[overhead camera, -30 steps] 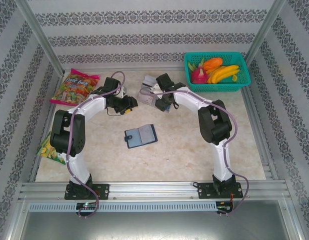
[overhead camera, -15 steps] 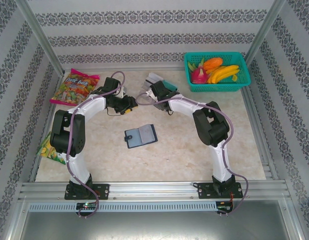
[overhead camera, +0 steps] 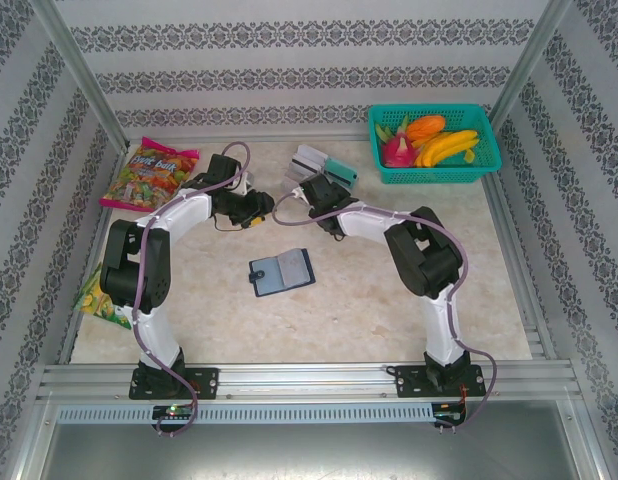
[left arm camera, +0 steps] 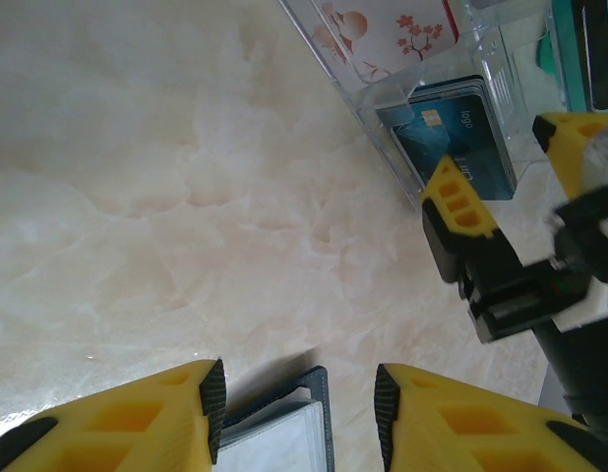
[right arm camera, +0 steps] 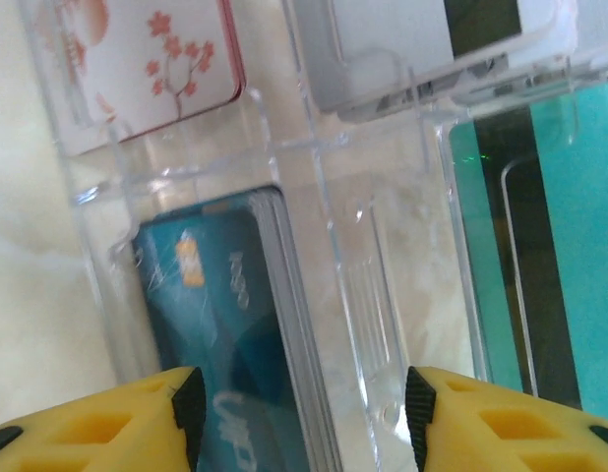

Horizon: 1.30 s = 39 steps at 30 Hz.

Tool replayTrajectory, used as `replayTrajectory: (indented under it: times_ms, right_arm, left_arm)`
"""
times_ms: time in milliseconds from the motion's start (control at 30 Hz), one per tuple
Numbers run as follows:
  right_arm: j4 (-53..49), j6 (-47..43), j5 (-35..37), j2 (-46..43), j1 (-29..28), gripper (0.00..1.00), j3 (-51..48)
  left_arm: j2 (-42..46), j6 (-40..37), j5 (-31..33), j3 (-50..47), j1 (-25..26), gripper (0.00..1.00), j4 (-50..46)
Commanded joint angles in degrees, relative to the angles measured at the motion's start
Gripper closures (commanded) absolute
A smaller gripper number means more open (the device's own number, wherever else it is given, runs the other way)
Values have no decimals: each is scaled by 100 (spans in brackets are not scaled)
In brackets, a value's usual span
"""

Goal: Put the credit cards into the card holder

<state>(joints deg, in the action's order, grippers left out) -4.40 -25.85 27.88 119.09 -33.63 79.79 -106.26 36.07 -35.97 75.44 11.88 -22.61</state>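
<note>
a: top view first. where's the card holder [overhead camera: 281, 271]?
b: centre of frame, lying open on the table [overhead camera: 369, 300], nothing touching it. cards [overhead camera: 324, 166] are upper middle, left of the fruit basket [overhead camera: 434, 143].
a: grippers?
b: right gripper [overhead camera: 309, 187] is just below the cards, left gripper [overhead camera: 259, 210] to its left. too small here to tell the jaws.
a: left wrist view?
b: left fingers spread and empty, holder edge between them at bottom centre. right gripper at upper right, also spread, tips by the blue card [left arm camera: 452, 138] in a clear tray [left arm camera: 378, 98].
a: right wrist view?
b: fingers wide apart at the bottom edge, gripping nothing, either side of the blue stack. blossom card [right arm camera: 156, 69] upper left, striped grey card [right arm camera: 422, 39] at top, teal card [right arm camera: 570, 246] at right, all in their slots.
a: progress?
b: looks like the very start. no card lifted. can't tell if any holder pocket is filled. the first pick and every insert are left.
</note>
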Motion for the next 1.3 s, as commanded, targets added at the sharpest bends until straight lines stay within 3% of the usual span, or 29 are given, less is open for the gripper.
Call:
replayTrajectory:
  times_ms: [0,200,433,633,1000,1267]
  right_arm:
    - [-80,754,-833,-843,187,40,-172]
    - [-29,1703,-2058,-1650,438,38,-830]
    - [248,3475,-3373,-2167,1022,41,-1674]
    - [937,5019,-4319,-2303,1444,42,-2249]
    - [1829,6333,-5085,-2043,1777,42,-2536]
    - [2468,6934,-5211,-2022,2297,42,-2995]
  left_arm:
    - [-208,68,-68,193,-73,53,112]
    - [-1147,127,-217,1819,-342,53,-89]
    - [-3089,97,-281,5044,-546,52,-950]
    - [-4428,673,-696,6591,-593,52,-486]
    - [-5452,1886,-827,6911,-336,49,1293]
    - [-5689,1999,-999,6990,-141,49,1332]
